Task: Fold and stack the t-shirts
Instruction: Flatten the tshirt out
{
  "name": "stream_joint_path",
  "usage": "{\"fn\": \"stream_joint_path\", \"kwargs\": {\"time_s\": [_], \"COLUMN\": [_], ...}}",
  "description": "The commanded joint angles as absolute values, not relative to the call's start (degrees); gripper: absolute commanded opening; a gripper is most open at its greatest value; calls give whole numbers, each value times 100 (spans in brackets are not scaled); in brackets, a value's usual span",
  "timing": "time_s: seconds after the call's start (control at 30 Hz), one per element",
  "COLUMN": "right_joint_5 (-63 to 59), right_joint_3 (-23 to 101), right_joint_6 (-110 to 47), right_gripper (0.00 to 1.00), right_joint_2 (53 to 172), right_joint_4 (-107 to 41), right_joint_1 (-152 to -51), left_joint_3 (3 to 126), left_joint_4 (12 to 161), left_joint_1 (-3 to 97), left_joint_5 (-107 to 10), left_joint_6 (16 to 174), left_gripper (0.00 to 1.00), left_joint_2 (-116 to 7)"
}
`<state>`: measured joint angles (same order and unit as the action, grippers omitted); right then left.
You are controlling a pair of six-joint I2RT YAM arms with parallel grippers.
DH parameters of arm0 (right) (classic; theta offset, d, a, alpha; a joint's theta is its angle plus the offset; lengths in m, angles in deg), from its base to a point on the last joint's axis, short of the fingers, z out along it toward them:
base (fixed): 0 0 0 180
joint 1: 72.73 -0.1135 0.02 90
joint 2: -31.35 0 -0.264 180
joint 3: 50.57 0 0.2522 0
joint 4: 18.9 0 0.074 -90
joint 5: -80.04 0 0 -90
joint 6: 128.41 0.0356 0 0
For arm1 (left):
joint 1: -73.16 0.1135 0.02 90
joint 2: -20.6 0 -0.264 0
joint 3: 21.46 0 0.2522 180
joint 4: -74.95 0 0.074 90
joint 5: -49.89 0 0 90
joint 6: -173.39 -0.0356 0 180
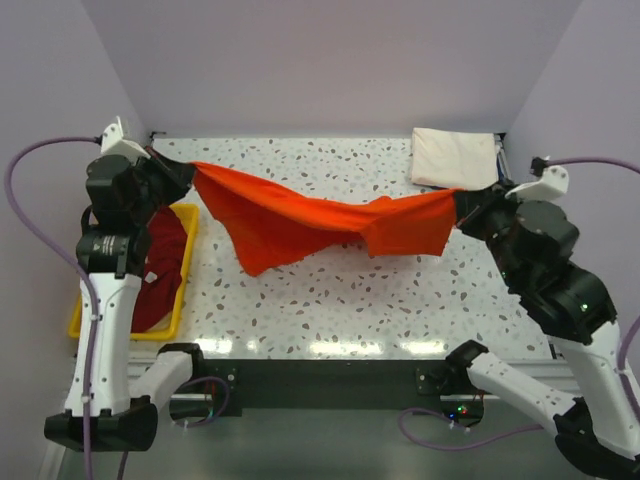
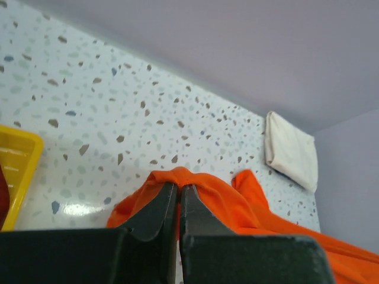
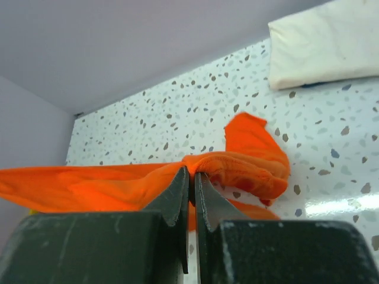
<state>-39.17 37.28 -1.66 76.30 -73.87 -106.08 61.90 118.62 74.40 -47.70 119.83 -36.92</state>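
Top cam gets the whole spread: orange t-shirt [image 1: 300, 215] strung mid-table between my left gripper [image 1: 186, 174] at 10 o'clock and right gripper [image 1: 462, 205] at 3, sagging to a point toward 6. It also shows the dark red t-shirt [image 1: 160, 260] in the yellow tray [image 1: 186, 285] at 9. Wrist cams just show both fingers pinched tight on bunched orange hem. Folded cream t-shirt [image 1: 455, 157] sits at 1.

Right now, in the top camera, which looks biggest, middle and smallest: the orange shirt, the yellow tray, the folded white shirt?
1. Bright orange cloth t-shirt, stretched out.
2. Yellow plastic tray, though an arm hides part.
3. Folded cream-white cloth t-shirt.
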Motion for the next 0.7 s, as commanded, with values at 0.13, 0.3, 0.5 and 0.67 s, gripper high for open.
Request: {"fn": "stream_joint_path", "kwargs": {"time_s": [0.13, 0.3, 0.5, 0.67], "right_joint_5": [-4424, -4432, -4442, -4215], "right_joint_3": [6440, 7253, 6691, 6848], "right_joint_6": [-923, -1248, -1670, -2031], "right_gripper": [0, 0, 0, 0], "right_joint_2": [7758, 8171, 8952, 10067], "right_joint_4": [-8477, -8522, -7258, -6036], "right_joint_1": [-10587, -10622, -10622, -10499], "left_joint_3": [7709, 8265, 8073, 8115], "left_joint_4": [12246, 12115, 11063, 10138], "left_joint_1": [7483, 7483, 7483, 7492], "left_joint_5": [-4881, -4881, -4977, -5179], "left_joint_6": [12241, 12443, 12724, 12847], "left_gripper": [0, 0, 0, 0], "left_joint_2": [-3029, -3318, -4082, -5066]}}
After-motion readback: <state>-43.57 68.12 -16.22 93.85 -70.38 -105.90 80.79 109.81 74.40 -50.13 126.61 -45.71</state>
